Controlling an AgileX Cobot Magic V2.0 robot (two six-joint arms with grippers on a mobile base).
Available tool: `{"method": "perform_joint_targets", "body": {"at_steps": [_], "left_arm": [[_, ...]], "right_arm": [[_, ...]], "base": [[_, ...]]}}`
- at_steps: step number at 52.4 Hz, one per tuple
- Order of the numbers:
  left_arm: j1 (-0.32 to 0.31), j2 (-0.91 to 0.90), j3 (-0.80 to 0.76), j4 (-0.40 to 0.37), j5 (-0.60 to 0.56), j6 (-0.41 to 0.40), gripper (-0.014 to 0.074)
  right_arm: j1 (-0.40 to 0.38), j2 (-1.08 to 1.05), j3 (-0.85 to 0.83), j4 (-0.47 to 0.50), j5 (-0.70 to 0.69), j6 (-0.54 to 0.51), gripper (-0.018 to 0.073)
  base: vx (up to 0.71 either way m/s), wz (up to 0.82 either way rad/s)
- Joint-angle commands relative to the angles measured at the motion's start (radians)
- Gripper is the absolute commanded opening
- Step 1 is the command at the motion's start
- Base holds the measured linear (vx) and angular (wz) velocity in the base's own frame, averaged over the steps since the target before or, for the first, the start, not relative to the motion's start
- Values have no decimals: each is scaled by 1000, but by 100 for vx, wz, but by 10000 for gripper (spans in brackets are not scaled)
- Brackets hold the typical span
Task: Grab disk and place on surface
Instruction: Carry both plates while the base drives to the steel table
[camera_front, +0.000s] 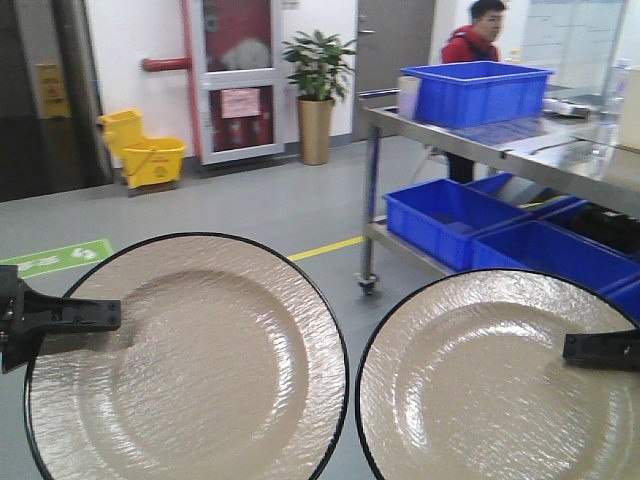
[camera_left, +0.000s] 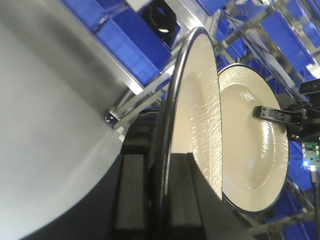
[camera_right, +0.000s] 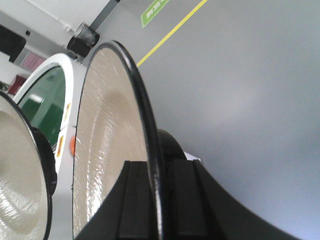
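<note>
Two disks, same build: round, shallow, cream glazed faces with a rippled concentric texture, glossy highlights, thin black rims. Front view: left disk (camera_front: 190, 370) at 7 o'clock, right disk (camera_front: 480, 390) at 5 o'clock, faces toward the camera, rims just beside each other, both up in the air over the grey floor (camera_front: 260, 200). My left gripper (camera_left: 159, 170) is narrowed to rim thickness, with black blocky fingers (camera_left: 131, 200) pinching the left disk's edge, one per side. In the front view my finger comes in at that disk's 9 o'clock. My right gripper (camera_right: 159, 172) is the same: nearly closed, clamping the right disk's rim at its 3 o'clock. Steel rack (camera_front: 470, 140) with blue plastic bins (camera_front: 475, 90) at 2 o'clock. Right wrist view: green belt with white rim (camera_right: 44, 100) at 9 o'clock, behind the disks.
</note>
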Motion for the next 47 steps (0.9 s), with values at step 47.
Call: {"method": "perform_joint_targets", "body": {"at_steps": [47], "left_arm": [[-1, -37, -29, -146, 6, -15, -8]], "right_arm": [[-3, -29, -32, 125, 128, 1, -9]], "base": [[32, -11]]}}
